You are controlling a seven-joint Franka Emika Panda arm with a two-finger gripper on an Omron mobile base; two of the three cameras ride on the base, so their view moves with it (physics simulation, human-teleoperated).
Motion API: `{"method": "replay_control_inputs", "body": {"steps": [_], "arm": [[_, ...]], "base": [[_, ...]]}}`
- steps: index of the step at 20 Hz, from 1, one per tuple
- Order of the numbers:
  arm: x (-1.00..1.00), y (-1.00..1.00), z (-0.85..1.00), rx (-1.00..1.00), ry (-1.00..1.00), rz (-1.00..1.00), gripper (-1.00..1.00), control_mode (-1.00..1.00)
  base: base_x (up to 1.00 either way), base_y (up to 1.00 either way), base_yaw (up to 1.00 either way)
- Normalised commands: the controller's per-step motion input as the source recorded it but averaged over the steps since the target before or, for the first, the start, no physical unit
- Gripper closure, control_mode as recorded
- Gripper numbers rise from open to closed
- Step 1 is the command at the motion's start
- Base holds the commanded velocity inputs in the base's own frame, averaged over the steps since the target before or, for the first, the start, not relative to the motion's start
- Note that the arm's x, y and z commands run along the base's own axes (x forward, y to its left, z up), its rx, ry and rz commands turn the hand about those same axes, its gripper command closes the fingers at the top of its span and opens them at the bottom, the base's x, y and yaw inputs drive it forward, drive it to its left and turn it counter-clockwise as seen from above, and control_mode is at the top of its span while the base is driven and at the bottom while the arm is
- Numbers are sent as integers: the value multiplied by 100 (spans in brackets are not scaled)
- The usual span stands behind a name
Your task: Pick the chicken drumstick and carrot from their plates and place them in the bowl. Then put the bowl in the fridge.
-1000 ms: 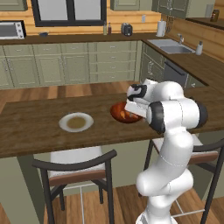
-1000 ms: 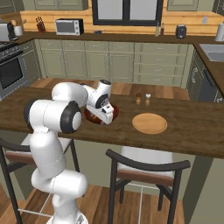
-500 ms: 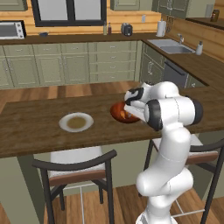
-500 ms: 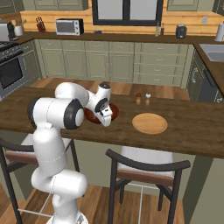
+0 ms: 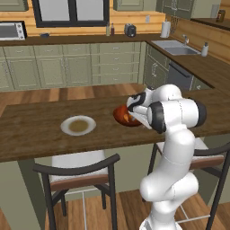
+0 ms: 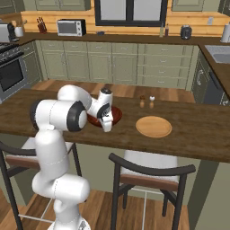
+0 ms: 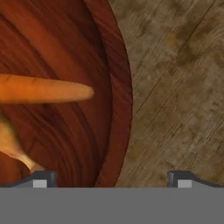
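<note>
Bowl (image 7: 65, 57): on worktop (image 7: 175, 87), holding carrot (image 7: 43, 89) and drumstick (image 7: 13, 151), both loaded for the fridge trip. End effector (image 7: 109, 178): released, empty, straddling bowl's rim, seemingly to grip it. 2 plates (image 5: 78, 126) (image 6: 154, 126): bare.

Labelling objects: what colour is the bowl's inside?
Dark reddish-brown with wood-grain streaks; the bowl shows best in the hand view.

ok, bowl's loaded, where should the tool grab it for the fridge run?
On the rim of the bowl, from above, one finger inside and one outside. The open tool already straddles that edge; the carrot and drumstick lie further inside, clear of the wall.
</note>
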Motion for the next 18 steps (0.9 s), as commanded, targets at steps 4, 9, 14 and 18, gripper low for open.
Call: {"method": "replay_control_inputs", "body": {"steps": [4,9,14,18], "arm": [[19,0,-1,0,-1,-14,-100,-100],[19,0,-4,0,-2,-13,-100,-100],[1,0,-25,0,0,-10,-100,-100],[7,0,-27,0,0,-6,100,-100]], "base": [[0,0,0],[0,0,0],[0,0,0],[0,0,0]]}}
